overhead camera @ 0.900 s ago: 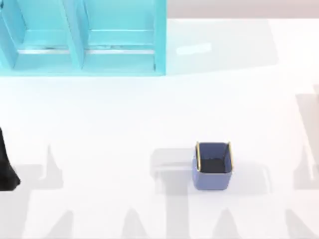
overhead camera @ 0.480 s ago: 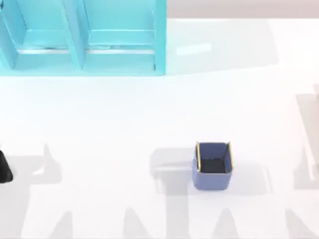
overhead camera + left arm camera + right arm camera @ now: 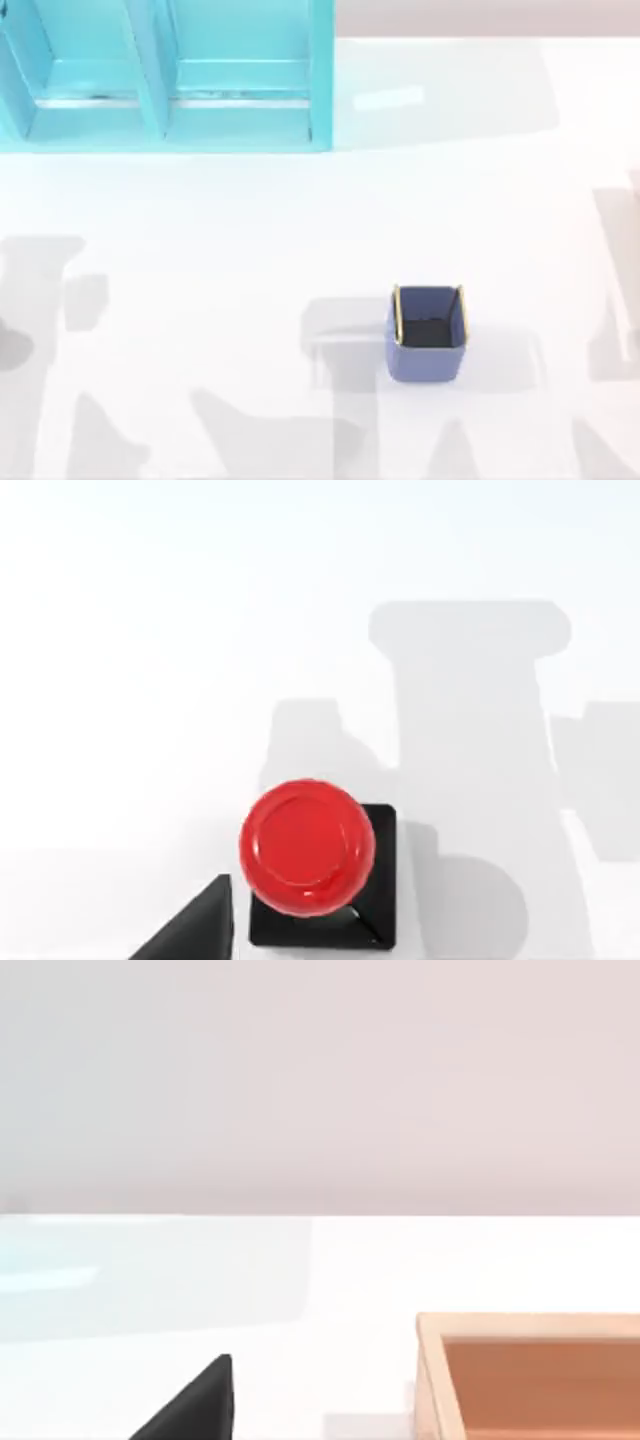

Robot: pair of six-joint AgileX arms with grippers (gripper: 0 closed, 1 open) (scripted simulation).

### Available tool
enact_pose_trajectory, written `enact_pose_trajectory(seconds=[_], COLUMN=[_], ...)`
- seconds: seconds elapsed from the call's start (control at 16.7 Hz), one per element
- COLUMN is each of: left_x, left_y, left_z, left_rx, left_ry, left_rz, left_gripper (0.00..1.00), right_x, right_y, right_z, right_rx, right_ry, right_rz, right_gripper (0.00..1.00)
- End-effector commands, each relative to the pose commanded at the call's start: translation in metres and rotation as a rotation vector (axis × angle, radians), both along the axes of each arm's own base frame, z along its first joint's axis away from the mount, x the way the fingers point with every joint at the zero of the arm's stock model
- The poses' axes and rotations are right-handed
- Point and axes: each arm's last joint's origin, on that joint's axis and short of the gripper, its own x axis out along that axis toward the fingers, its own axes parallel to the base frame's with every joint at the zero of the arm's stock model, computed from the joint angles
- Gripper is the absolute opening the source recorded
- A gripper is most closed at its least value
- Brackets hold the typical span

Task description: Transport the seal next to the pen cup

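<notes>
White counter (image 3: 300, 220) carries a square periwinkle-blue pen cup (image 3: 429, 333) with gold rim, right of centre. Left end effector (image 3: 290, 935) looks straight down on the glossy red round-topped seal (image 3: 306, 847), probably lining up a grasp; whether its fingers are apart or together, I cannot tell.

Left hand (image 3: 300, 935) low, fingers unclear.

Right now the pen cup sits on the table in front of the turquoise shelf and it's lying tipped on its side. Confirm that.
Not quite. The pen cup is on the table in front of the turquoise shelf, but it stands upright, not tipped: the top view looks straight down into its dark inside past the gold rim edges.
</notes>
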Motion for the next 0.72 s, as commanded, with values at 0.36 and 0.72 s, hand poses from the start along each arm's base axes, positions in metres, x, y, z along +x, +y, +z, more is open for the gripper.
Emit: enact_pose_trajectory(seconds=[0.36,0.72], left_x=[0.080,0.127], left_y=[0.031,0.055], left_z=[0.003,-0.005], left_rx=[-0.044,-0.087], left_ry=[0.506,0.730], left_rz=[0.002,-0.006], left_gripper=[1.00,1.00], right_x=[0.000,0.000], right_y=[0.000,0.000], right_z=[0.000,0.000], right_rx=[0.000,0.000], right_ry=[0.000,0.000], right_rz=[0.000,0.000], right_gripper=[1.00,1.00])
